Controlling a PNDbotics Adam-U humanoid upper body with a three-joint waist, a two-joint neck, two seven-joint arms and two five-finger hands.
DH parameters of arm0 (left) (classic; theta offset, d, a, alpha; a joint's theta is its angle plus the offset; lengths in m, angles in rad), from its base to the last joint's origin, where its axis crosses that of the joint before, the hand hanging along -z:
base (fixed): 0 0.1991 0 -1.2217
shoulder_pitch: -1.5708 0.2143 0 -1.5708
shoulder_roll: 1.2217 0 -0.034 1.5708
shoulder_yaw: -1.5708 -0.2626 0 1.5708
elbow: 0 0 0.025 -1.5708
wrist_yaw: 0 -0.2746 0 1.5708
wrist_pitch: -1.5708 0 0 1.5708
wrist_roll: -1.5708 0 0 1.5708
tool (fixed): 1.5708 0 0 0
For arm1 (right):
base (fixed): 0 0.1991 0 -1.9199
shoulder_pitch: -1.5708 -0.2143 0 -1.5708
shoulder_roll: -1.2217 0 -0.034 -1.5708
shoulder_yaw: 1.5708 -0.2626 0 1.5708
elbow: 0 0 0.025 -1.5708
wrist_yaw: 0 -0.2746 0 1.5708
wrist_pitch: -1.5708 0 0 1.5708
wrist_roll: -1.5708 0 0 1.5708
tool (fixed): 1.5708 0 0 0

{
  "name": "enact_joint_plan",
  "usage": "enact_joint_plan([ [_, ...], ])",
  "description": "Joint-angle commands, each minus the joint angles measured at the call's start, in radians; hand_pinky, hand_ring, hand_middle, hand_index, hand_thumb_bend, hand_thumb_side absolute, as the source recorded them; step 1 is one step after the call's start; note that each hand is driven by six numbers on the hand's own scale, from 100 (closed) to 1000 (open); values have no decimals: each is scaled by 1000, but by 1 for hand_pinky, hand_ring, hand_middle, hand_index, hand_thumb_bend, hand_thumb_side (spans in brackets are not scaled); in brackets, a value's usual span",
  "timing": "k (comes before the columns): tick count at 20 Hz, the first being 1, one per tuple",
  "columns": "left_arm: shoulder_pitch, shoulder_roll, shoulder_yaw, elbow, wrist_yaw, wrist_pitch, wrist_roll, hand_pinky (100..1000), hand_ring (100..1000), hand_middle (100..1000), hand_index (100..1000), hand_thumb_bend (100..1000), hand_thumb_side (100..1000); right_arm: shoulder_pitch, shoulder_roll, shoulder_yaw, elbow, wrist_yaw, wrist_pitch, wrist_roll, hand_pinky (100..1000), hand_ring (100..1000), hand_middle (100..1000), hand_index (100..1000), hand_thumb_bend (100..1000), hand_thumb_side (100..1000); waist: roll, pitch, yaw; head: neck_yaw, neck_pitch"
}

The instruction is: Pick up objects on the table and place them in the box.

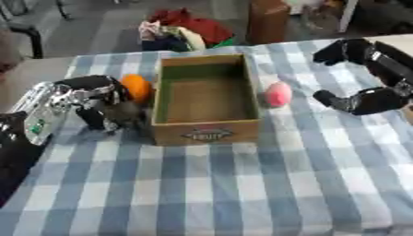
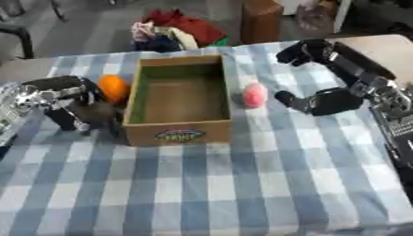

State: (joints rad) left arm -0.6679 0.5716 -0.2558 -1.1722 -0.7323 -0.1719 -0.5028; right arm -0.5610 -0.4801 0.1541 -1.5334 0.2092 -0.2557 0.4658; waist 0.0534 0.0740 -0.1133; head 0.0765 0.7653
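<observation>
Cardboard box (image 1: 206, 133) empty, nothing placed yet. Orange obj (image 1: 135, 87) and pink obj (image 2: 255, 95) on table (image 1: 242, 193). Left hand (image 1: 101, 99) curled, holds small grey toy; right hand (image 2: 322, 99) open, empty.

I count one box (image 2: 177, 103) on my table (image 2: 242, 184), its inside empty. Beside it I see one orange ball (image 2: 113, 87) on the left and one pink ball (image 2: 255, 94) on the right. With the small grey toy in my left hand, that makes three loose items. I have two hands in view: left hand (image 1: 97, 99), right hand (image 2: 322, 78).
</observation>
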Motion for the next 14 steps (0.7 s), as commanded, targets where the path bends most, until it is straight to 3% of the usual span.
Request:
enact_joint_plan([
  [1, -44, 33, 31, -50, 9, 9, 25, 574, 360, 316, 517, 100, 100, -11, -13, -9, -3, 0, -1, 1, 802, 810, 727, 815, 369, 263, -1, -15, 0, 0, 5],
  [8, -135, 13, 26, -85, 3, 17, 20, 588, 386, 342, 545, 100, 100, -17, -4, -1, 1, 0, -3, 9, 802, 810, 726, 815, 368, 263, 2, -21, -20, 9, 5],
  [9, -136, 13, 20, -81, 1, 16, 3, 609, 432, 393, 602, 126, 100, -18, -4, -1, 1, 0, -4, 9, 802, 810, 727, 815, 368, 263, 2, -21, -21, 9, 5],
  [12, -123, 30, 16, -63, -11, 17, -89, 682, 622, 613, 777, 331, 100, -18, -3, -3, 2, 0, -3, 9, 801, 809, 726, 815, 370, 263, 3, -23, -16, 3, 5],
  [14, -104, 42, 28, -52, -26, 31, -126, 713, 690, 703, 819, 435, 100, -15, -5, -4, 4, 1, -3, 8, 802, 810, 726, 815, 370, 264, 3, -24, -9, -1, 5],
])
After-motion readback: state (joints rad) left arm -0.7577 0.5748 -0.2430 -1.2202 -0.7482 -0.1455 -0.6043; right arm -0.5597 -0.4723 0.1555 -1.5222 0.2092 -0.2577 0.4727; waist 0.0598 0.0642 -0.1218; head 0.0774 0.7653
